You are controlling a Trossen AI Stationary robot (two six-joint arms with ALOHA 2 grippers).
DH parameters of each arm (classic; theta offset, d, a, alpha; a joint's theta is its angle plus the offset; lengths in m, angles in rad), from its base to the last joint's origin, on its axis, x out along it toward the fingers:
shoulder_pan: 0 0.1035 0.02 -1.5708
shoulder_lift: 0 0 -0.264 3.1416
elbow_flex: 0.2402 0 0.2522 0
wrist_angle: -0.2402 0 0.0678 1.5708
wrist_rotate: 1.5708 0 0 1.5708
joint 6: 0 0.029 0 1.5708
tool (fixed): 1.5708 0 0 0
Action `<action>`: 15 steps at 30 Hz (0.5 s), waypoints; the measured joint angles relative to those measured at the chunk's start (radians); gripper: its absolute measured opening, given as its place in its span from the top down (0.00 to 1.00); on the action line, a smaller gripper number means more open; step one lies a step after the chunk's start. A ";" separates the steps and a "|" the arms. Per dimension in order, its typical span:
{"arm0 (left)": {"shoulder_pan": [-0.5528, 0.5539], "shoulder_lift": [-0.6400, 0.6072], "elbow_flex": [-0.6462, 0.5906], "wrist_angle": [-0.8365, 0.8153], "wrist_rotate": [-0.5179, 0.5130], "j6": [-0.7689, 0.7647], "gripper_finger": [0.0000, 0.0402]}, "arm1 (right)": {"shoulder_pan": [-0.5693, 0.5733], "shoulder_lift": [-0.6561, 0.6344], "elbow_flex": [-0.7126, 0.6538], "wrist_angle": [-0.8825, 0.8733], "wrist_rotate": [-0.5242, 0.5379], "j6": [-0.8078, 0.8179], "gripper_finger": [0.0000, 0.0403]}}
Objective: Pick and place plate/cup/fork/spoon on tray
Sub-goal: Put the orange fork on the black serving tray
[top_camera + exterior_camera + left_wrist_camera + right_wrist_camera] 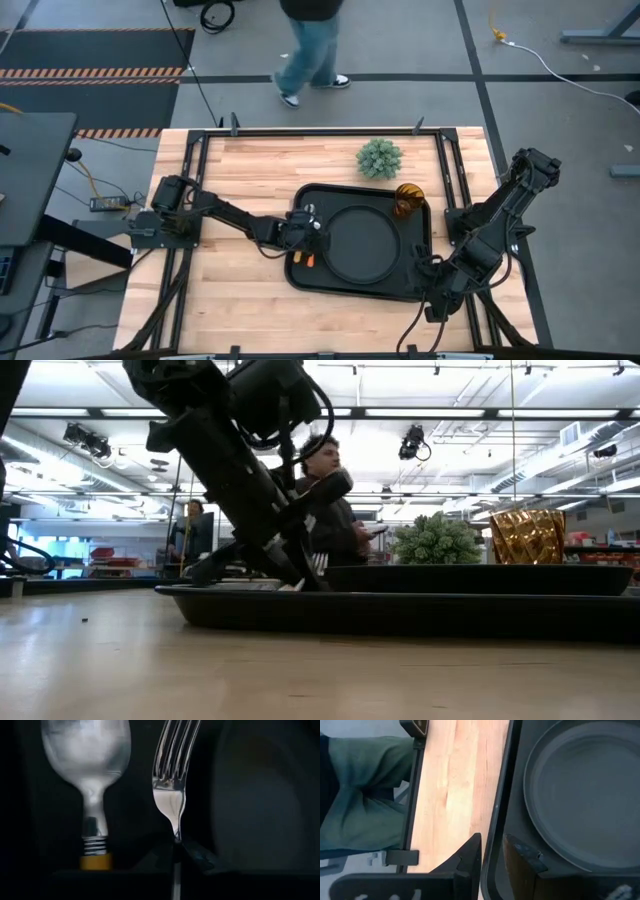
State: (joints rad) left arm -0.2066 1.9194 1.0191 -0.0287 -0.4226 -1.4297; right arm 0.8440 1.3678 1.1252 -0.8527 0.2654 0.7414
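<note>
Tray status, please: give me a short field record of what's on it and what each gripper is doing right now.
tray: on the wooden table
plate: lying flat in the tray
cup: at the tray's far right corner, beside the green plant ball
spoon: lying in the tray's left end
fork: beside the spoon, handle between the fingers
left gripper: over the tray's left end, shut on the fork
right gripper: fingers high above the tray's rim, near right corner
</note>
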 joint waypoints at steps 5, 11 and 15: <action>0.000 0.002 0.001 0.030 -0.005 0.001 0.94 | -0.001 0.000 0.000 -0.004 -0.005 -0.001 0.78; 0.009 0.002 0.002 0.034 -0.026 0.097 0.93 | -0.001 0.000 0.000 -0.005 -0.006 -0.011 0.78; 0.045 0.002 0.002 0.031 -0.030 0.146 0.93 | -0.001 0.000 0.000 -0.009 -0.025 -0.014 0.78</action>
State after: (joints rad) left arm -0.1616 1.9217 1.0210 0.0025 -0.4525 -1.2837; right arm 0.8434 1.3678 1.1252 -0.8616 0.2406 0.7269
